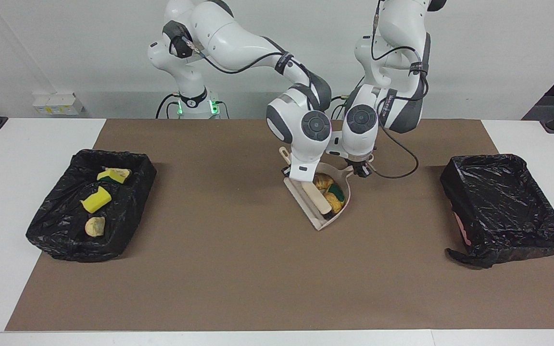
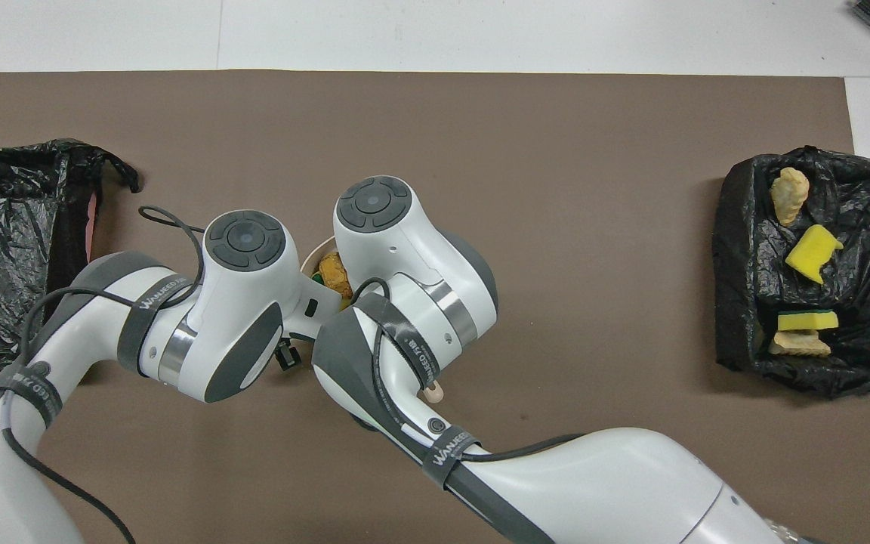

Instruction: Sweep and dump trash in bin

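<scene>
Right pincer (image 1: pixel 290 171) pinching brush (image 1: pixel 316 198) inside dustpan (image 1: pixel 318 222) | left pincer (image 1: pixel 361 169) clamped on dustpan handle | trash (image 1: pixel 329 188) gathered in pan, more already binned (image 1: pixel 95 199) | left: dump.

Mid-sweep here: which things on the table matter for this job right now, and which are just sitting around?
In play:
- dustpan, held by left gripper
- brush, held by right gripper, lying in the dustpan
- pastry pieces and green-and-yellow sponge in the dustpan
- bin with trash, toward the right arm's end

Lying about:
- second black-lined bin
- white boxes
</scene>
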Controlling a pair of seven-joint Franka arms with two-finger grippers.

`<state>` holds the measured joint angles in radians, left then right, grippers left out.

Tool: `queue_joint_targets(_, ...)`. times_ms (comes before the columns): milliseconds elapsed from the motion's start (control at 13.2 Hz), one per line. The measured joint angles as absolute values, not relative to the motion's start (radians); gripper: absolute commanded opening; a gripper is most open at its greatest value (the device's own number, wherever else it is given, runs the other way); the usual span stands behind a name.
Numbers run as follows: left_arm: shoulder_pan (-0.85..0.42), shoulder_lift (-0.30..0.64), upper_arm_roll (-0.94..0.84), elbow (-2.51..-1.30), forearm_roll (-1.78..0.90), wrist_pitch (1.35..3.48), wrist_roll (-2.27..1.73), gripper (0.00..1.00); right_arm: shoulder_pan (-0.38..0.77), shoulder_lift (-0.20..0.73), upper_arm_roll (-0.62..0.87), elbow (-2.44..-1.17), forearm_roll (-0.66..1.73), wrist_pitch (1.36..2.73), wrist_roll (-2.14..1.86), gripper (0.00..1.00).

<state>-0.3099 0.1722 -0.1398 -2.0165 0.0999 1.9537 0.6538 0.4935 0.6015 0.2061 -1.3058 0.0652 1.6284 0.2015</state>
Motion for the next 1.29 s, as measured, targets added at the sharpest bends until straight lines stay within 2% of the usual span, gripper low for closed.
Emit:
queue_joint_targets(304, -0.267, 0.177, -0.138, -1.993, 0.1, 1.99, 0.753, 0.0, 0.436, 0.55, 0.202, -1.304, 0.071, 1.601, 0.451, 0.0)
queue_joint_targets(683, -0.155, 0.209, -0.135, -1.864, 0.101, 1.915, 0.931, 0.0, 0.391, 0.501, 0.203, -1.336, 0.075, 1.504, 0.562, 0.0)
queue_joint_targets(987, -0.079, 0.245, -0.134, -1.675, 0.106, 1.698, 1.05, 0.0, 0.43, 0.427, 0.214, -1.488, 0.082, 1.532, 0.639, 0.0)
queue_joint_targets(1291, -0.035, 0.254, -0.132, -1.594, 0.173, 1.578, 1.119, 0.0, 0.526, 0.303, 0.216, -1.72, 0.157, 1.702, 0.703, 0.0)
